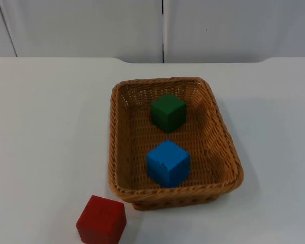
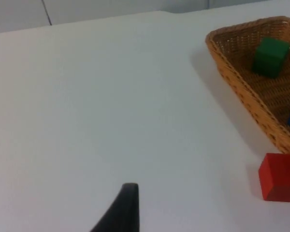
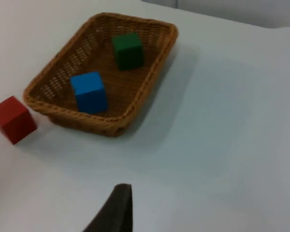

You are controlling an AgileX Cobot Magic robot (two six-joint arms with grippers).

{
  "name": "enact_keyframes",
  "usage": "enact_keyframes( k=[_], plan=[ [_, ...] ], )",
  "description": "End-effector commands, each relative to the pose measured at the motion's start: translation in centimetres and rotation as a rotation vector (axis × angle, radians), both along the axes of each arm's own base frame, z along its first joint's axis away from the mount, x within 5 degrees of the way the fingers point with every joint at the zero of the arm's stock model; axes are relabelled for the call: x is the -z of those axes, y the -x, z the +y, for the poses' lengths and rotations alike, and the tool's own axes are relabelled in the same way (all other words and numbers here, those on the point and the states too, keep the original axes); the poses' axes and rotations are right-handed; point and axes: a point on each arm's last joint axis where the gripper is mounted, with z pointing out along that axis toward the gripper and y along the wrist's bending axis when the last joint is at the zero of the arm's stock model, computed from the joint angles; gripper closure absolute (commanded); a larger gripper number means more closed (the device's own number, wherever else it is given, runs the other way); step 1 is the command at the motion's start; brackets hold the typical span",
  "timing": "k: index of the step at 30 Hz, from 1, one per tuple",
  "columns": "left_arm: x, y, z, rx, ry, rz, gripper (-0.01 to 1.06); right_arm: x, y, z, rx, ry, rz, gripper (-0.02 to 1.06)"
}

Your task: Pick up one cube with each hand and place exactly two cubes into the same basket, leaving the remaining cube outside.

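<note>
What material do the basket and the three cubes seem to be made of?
The basket looks like woven wicker or rattan, possibly plastic imitation: tan braided strands with a twisted rim. The green cube, blue cube and red cube look like painted wood or dense foam, with a matt finish and no shine; the blue one shows small scuffs. The look leaves it open.

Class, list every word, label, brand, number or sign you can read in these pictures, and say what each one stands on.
None: no readable text in any view.
Green cube: plain faces.
Blue cube: plain faces, only a faint scuff.
Red cube: faint marks on its top face, too blurred to tell if they are letters.
Basket, table and wall: unmarked.
</note>
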Motion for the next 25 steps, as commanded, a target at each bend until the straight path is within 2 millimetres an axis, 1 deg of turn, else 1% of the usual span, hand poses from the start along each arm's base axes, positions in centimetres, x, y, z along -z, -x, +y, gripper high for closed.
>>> enact_keyframes(
  k=[1,15,25],
  plan=[
    [0.13,0.03,-0.06,-0.021,0.013,0.004,0.0,0.0,0.02,0.03,0.033,-0.003,-0.004,-0.01],
    [0.13,0.03,-0.14,-0.176,0.013,0.003,0.0,0.0,-0.07,0.21,0.231,-0.006,-0.003,-0.01],
    [0.13,0.03,-0.15,-0.198,0.013,0.002,0.0,0.0,-0.12,0.28,0.315,-0.006,-0.003,-0.01]
  ],
)
